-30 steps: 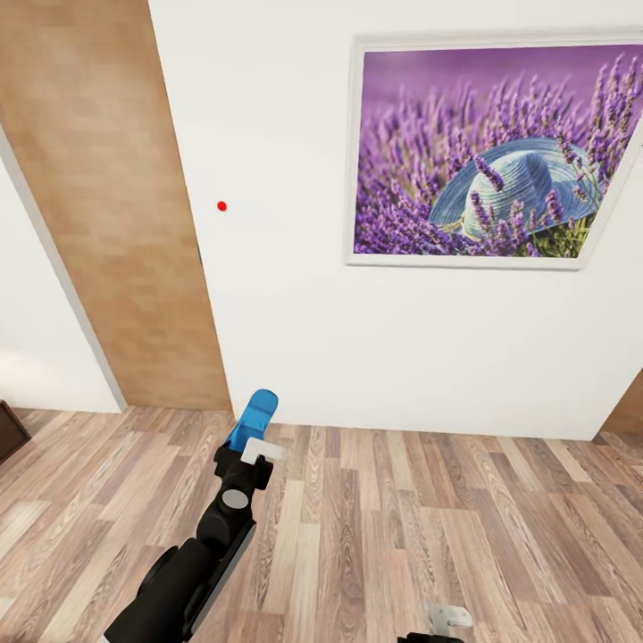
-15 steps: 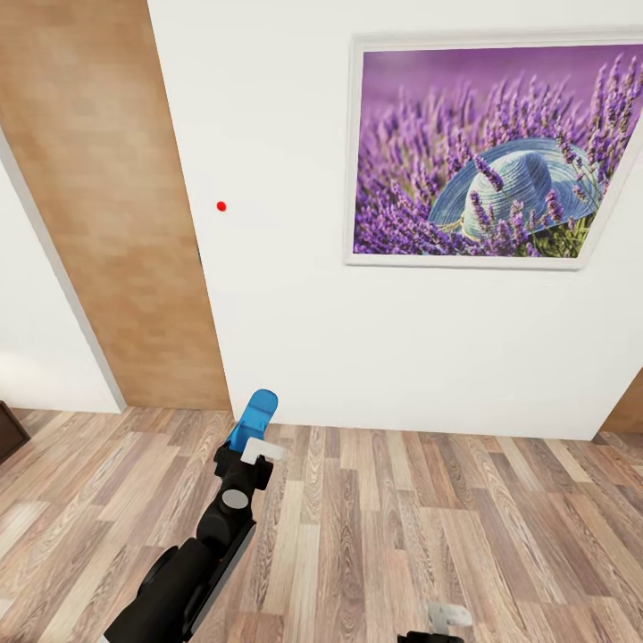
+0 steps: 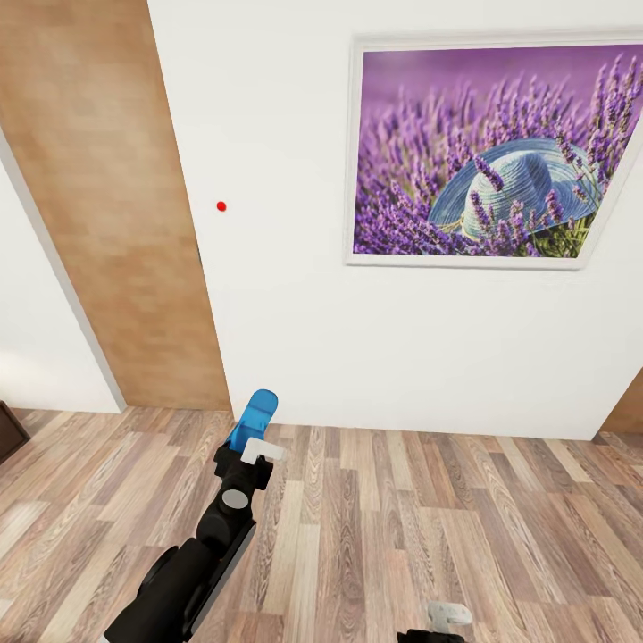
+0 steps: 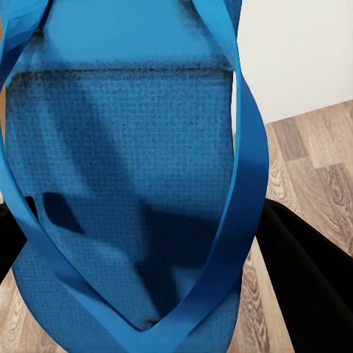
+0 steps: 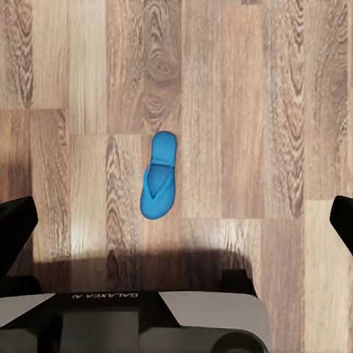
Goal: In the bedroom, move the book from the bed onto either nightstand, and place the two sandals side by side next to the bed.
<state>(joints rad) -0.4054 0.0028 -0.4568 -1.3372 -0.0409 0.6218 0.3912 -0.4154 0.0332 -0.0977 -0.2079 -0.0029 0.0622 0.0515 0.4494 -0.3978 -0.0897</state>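
The left gripper (image 3: 256,451) is clamped on one sandal (image 3: 254,418) held upright facing the wall (image 3: 286,313), the right gripper (image 5: 176,220) hangs with jaws apart over the other sandal (image 5: 159,175) on the floor (image 5: 243,110), so the next move is probably descending to grasp it.

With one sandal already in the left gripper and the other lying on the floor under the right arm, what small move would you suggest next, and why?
Probably lower the right gripper straight toward the second sandal. It lies flat and alone on the wood floor between the spread fingers, while the left gripper holds the first sandal and the head view faces a wall with no bed.
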